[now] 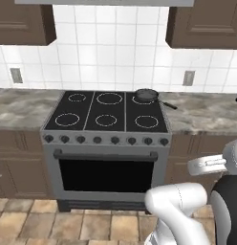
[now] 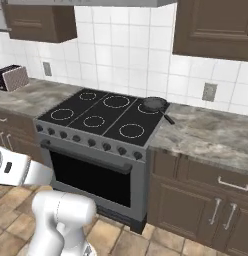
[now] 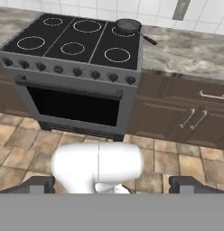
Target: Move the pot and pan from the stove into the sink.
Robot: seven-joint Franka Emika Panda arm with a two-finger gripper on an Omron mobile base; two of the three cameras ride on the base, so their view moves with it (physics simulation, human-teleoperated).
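We are standing back from the black glass stove (image 3: 73, 43) with the white ring burner marks, and our gripper (image 3: 112, 185) hangs high over the tiled floor, well short of the range. Its two dark fingertips (image 3: 35, 184) sit wide apart at the bottom of the hand view, nothing between them.

The small dark round frying pan (image 3: 127, 25) lies far ahead of the hand and a little to its right, on the back right burner, with its thin handle reaching over the stove's edge onto the grey marbled counter (image 3: 186, 47). In the left base view the pan (image 1: 146, 94) sits at the same back corner.

We judge the step in hand to be the approach to the pan. To do it well, we would keep the hand above the row of dark knobs (image 3: 77, 71) while reaching forward, so we clear the grey front. Then we would come down over the pan from above, turning the open fingers across the rim or the handle. Taking the handle near the bowl should keep the pan from tipping.
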